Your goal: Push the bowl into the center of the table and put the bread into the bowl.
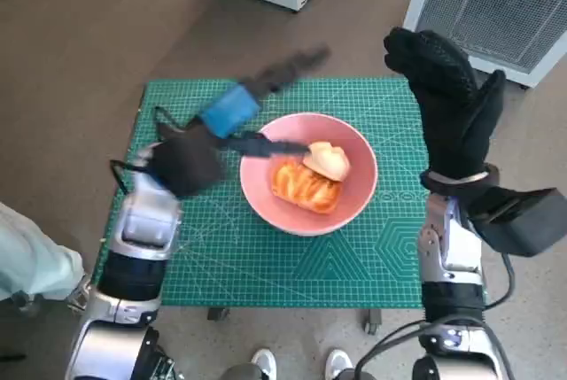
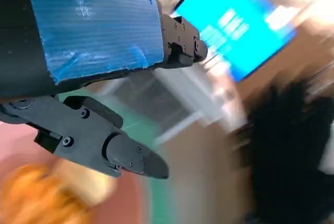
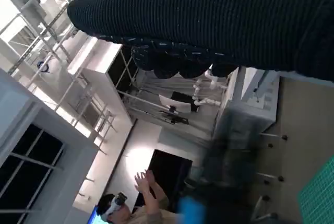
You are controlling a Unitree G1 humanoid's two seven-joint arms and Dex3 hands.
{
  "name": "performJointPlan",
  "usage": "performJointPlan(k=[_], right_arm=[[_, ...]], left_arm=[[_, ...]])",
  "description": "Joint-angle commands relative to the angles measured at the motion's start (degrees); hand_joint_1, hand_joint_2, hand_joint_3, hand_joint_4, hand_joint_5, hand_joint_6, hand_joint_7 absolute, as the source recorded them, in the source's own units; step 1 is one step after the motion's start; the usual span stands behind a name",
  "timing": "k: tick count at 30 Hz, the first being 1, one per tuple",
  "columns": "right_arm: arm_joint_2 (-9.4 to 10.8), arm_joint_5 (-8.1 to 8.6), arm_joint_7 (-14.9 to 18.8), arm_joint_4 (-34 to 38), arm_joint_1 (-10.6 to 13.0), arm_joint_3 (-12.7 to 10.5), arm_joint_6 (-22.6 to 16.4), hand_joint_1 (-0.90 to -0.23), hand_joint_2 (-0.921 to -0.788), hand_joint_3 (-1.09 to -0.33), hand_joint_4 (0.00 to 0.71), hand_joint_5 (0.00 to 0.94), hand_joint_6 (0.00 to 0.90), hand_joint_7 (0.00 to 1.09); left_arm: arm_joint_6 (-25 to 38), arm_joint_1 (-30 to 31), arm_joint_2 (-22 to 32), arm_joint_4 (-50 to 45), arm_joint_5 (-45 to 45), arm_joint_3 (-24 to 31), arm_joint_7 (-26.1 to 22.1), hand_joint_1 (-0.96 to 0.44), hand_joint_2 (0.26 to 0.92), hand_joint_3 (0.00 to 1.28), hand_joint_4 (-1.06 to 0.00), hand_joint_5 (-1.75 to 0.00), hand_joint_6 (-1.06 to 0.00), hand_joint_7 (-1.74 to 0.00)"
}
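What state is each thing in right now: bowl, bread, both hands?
Pink bowl: upright, near the middle of the green mat, bread inside.
Bread: lying in the bowl, released.
Left hand: above the bowl's left rim, fingers apart, holding nothing, motion-blurred.
Right hand: raised at the mat's right edge, holding nothing.

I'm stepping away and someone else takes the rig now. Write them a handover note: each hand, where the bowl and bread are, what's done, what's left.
Left hand: above the table's left half beside the bowl, blurred by motion, fingers apart, holding nothing.
Right hand: raised over the table's right edge, fingers spread, holding nothing.
Bowl: pink, near the middle of the green mat.
Bread: lying inside the bowl, touched by neither hand.
Done: bowl looks centred, bread is in it.
Left: apparently nothing but drawing both hands clear; confirm the bowl's position if exact centring matters.
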Motion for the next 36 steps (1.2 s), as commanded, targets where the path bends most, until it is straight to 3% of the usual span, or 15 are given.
performJointPlan(k=[1, 6, 11, 23, 36], right_arm=[[-0.42, -0.52, -0.74, 1.21, -0.83, 0.05, 1.01, -0.704, -0.921, -0.709, 0.239, 0.003, 0.12, 0.38], [-0.49, -1.13, -1.41, 1.49, -1.85, 0.33, 1.34, -0.707, -0.921, -0.706, 0.239, 0.002, 0.121, 0.37], [-0.64, -1.86, -2.2, 1.1, -2.47, 0.74, 1.72, -0.712, -0.921, -0.705, 0.239, 0.002, 0.124, 0.37], [-0.82, -3.27, -3.67, -1.56, -2.89, 1.8, 2.98, -0.72, -0.921, -0.697, 0.233, 0.0, 0.142, 0.37], [-2.12, -4.09, -3.96, -2.93, -3.0, 2.33, 3.26, -0.716, -0.921, -0.691, 0.235, 0.003, 0.151, 0.36]], left_arm=[[-3.94, 2.27, -3.62, -1.51, -7.62, 4.29, 1.3, -0.67, 0.921, 0.35, -0.02, -0.01, -0.21, -0.03], [-10.45, 3.5, -6.63, 1.06, -11.83, 7.14, 2.52, -0.7, 0.921, 0.41, -0.05, -0.02, -0.22, -0.04], [-16.56, 3.83, -6.28, 4.31, -10.42, 8.13, 3.95, -0.72, 0.921, 0.45, -0.06, -0.02, -0.21, -0.03], [-18.01, 4.79, -5.71, 6.2, -14.07, 9.8, 2.43, -0.77, 0.921, 0.45, -0.05, -0.01, -0.17, -0.01], [-19.87, 5.54, -5.18, 5.74, -10.8, 8.28, 4.69, -0.78, 0.921, 0.45, -0.06, -0.01, -0.18, -0.02]])
